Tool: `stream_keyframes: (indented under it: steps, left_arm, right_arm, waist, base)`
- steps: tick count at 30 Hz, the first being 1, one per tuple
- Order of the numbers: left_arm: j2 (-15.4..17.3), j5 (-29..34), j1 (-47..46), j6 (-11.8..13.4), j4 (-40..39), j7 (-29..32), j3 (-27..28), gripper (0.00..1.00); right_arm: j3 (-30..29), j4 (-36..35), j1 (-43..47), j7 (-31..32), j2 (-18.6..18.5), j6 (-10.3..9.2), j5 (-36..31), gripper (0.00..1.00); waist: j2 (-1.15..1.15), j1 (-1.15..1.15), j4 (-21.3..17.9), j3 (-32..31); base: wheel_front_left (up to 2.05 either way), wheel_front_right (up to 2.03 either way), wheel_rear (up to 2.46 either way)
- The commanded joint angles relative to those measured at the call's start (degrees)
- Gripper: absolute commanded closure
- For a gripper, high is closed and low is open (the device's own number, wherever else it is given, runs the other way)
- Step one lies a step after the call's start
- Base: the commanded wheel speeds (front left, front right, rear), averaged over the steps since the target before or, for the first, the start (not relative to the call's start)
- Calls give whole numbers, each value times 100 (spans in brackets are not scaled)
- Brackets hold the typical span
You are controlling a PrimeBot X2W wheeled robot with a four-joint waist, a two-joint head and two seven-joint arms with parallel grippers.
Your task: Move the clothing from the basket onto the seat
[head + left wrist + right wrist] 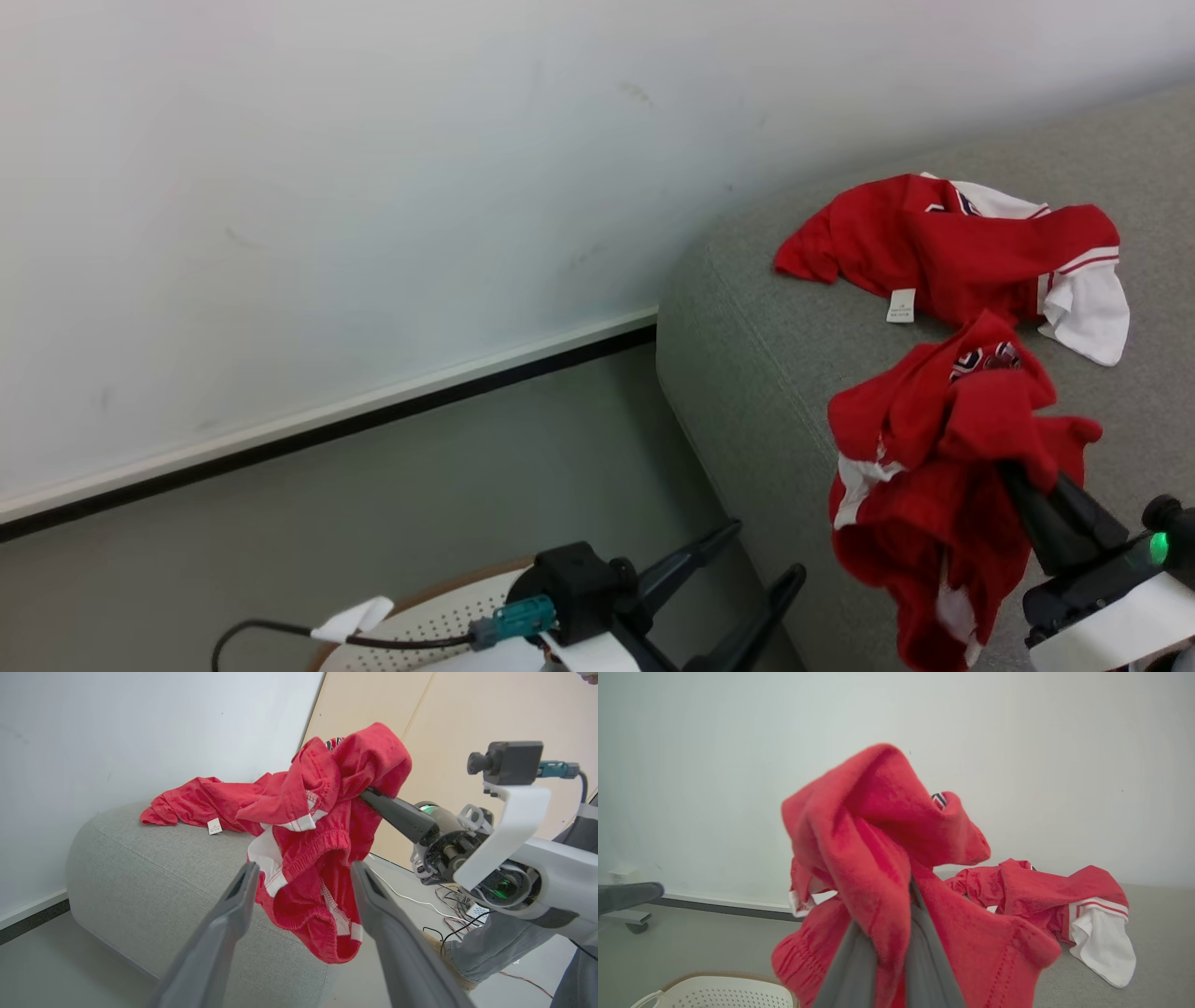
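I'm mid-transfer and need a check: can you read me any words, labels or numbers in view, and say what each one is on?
Nothing reads clearly.
The white tag on the red jersey lying on the seat: printed lines, too small to read.
The lettering on that jersey: folded over, unreadable.
The print on the red clothing held in the right gripper: creased, unreadable.

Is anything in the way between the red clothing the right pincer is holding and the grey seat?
Nothing visible blocks it. The held clothing hangs from the shut right pincer, apparently over the near end of the seat, with bare grey fabric beside it. Another red jersey lies farther back on the seat.
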Motion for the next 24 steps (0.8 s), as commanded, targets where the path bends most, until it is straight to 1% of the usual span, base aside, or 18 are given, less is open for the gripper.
stream_keyframes:
  steps: [1,3,6,11,15,18,22,24]
  left_arm:
    - [22,65,-82,-10,-26,22,-2,0]
    - [43,132,-296,-33,-111,95,4,0]
    - [119,257,-609,-67,-256,240,14,0]
    - [243,451,-1266,-164,-513,542,-3,0]
    - [313,562,-1750,-249,-688,769,-41,0]
    - [370,599,-2047,-292,-786,878,-54,0]
    - [414,629,-2373,-296,-914,994,-6,0]
    - [429,630,-2471,-241,-974,1024,70,0]
  right_arm:
    - [-76,10,-82,12,40,-13,-63,100]
    - [-340,25,-239,28,149,-13,-192,100]
    - [-750,90,-543,50,409,-13,-327,100]
    - [-1554,368,-1408,111,762,-13,-679,100]
    - [-2184,628,-2209,269,904,-13,-1018,100]
    - [-2667,863,-2832,427,956,-13,-1228,100]
    - [-3273,1274,-3736,650,795,-13,-1448,100]
    - [-3522,1505,-4154,672,680,-13,-1619,100]
  waist:
    - [-1,0,-78,151]
    - [-1,0,-92,450]
    - [-1,0,-113,954]
    - [-1,0,-39,1817]
    - [-1,0,83,2370]
    - [-1,0,164,2676]
    - [-1,0,287,3081]
    - [-1,0,351,3290]
  base:
    - [0,0,0]
    - [0,0,0]
    - [0,0,0]
    - [0,0,0]
    - [0,0,0]
    - [0,0,0]
    - [0,0,0]
    - [0,0,0]
